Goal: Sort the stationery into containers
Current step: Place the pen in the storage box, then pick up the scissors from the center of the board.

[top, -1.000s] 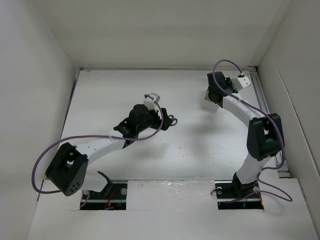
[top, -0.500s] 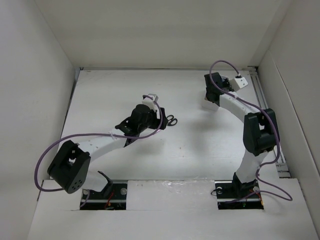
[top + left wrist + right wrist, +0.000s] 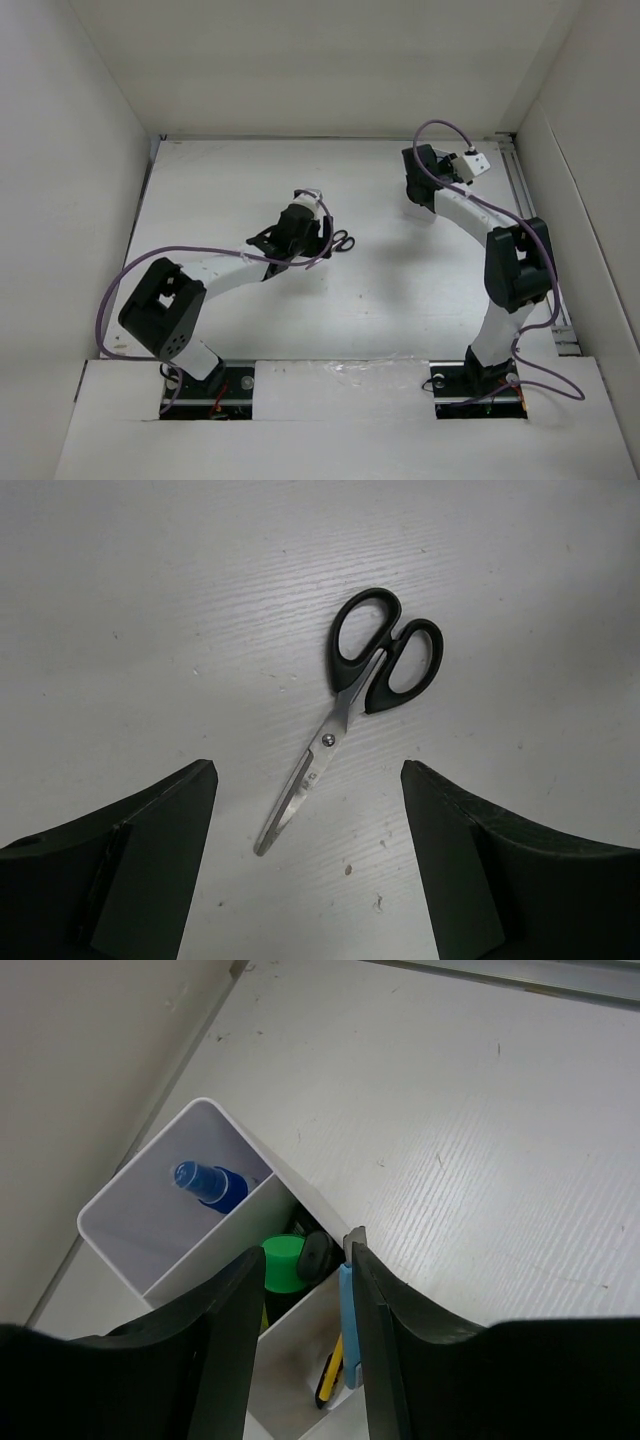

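left gripper (image 3: 307, 770) seen spread wide, nothing held. black-handled scissors (image 3: 345, 715) laid flat on table (image 3: 150, 600) between fingers, blades closed, untouched. right gripper (image 3: 307, 1245) held over white container (image 3: 120, 1225), fingers narrowly parted. clear-blue pen (image 3: 344, 1310) seen against one finger, grip cannot be told. yellow-black cutter (image 3: 330, 1375) lodged in nearest compartment, green highlighter (image 3: 282, 1258) in middle, blue-capped item (image 3: 208, 1182) in farthest.

The right gripper (image 3: 305, 1252) hides part of the container (image 3: 125, 1225), and the yellow-black cutter (image 3: 328, 1380) shows only partly.
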`<action>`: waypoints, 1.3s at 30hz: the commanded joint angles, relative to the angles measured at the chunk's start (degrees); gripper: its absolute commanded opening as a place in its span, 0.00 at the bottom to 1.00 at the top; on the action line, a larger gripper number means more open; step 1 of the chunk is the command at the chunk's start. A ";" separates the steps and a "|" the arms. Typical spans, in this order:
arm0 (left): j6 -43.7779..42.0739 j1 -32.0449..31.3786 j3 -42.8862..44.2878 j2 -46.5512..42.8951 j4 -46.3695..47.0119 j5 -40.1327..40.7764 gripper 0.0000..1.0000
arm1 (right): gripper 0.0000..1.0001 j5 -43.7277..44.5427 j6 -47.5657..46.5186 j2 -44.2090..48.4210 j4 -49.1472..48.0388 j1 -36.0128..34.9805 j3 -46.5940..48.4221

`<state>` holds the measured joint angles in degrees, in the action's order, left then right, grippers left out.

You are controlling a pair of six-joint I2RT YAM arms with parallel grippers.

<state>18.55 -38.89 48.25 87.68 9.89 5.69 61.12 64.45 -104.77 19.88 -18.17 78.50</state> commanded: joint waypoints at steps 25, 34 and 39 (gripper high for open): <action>-6.15 -0.22 7.73 11.55 -3.83 -2.97 0.58 | 0.40 -32.02 -2.22 29.88 -9.86 -7.58 -21.19; -7.21 -4.52 11.86 17.25 -7.87 3.62 0.43 | 0.44 -44.23 -1.16 26.91 -14.78 -8.63 -24.18; -7.21 -4.52 12.48 18.49 -9.19 4.24 0.26 | 0.48 -48.55 -1.16 19.27 -15.66 -9.95 -22.95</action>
<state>11.60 -43.48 59.92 105.25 4.60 8.67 17.37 63.20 -82.67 7.09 -26.76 54.70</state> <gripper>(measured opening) 0.283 0.481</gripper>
